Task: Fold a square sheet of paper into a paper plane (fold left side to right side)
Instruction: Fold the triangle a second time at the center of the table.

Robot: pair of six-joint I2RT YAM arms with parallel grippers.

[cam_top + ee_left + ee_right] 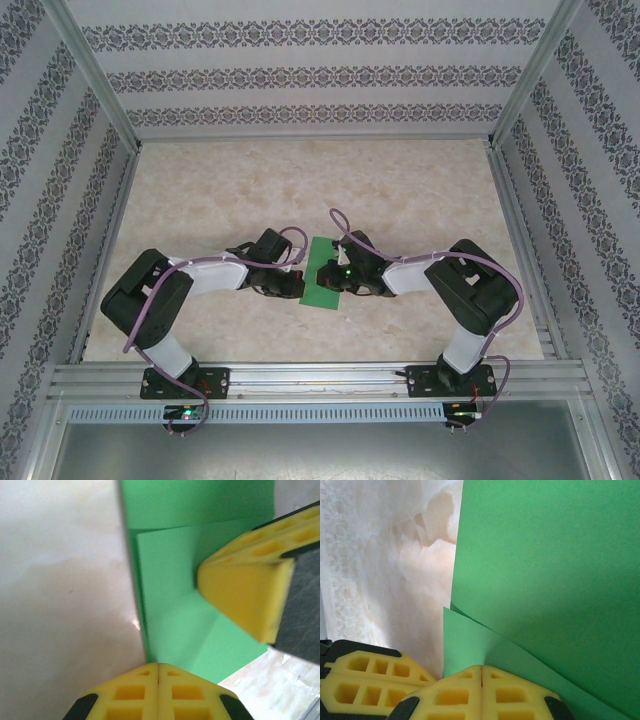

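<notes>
The folded square sheet of paper [322,272] is laid mid-surface [300,180]. The left pincer [158,667] and right pincer [481,670] are clamped fully closed, with their tips set against it.

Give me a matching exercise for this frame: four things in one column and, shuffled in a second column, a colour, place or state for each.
Things:
1. sheet of paper
2. left gripper
3. right gripper
4. table

Descriptions:
A. marbled beige
B. shut, at the sheet's left edge in the top view
C. bright green, layers overlapping
D. shut, at the sheet's right side in the top view

Pairs: 1-C, 2-B, 3-D, 4-A
</notes>
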